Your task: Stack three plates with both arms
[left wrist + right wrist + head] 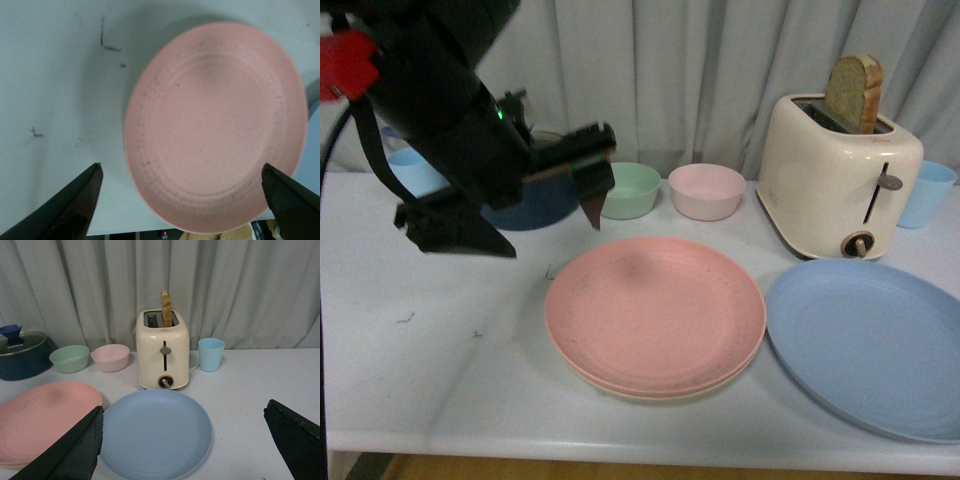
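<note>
Scuffed white table (420, 370) bears the blue plate (870, 345); grey pleated curtains (700, 80) behind.

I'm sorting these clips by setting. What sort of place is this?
Likely a mock kitchen set-up: a toaster with bread, plates and bowls on a white table, a plain curtain behind.

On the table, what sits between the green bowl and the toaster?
The small pink bowl stands between the green bowl and the toaster; the front view and the right wrist view both show it.
</note>
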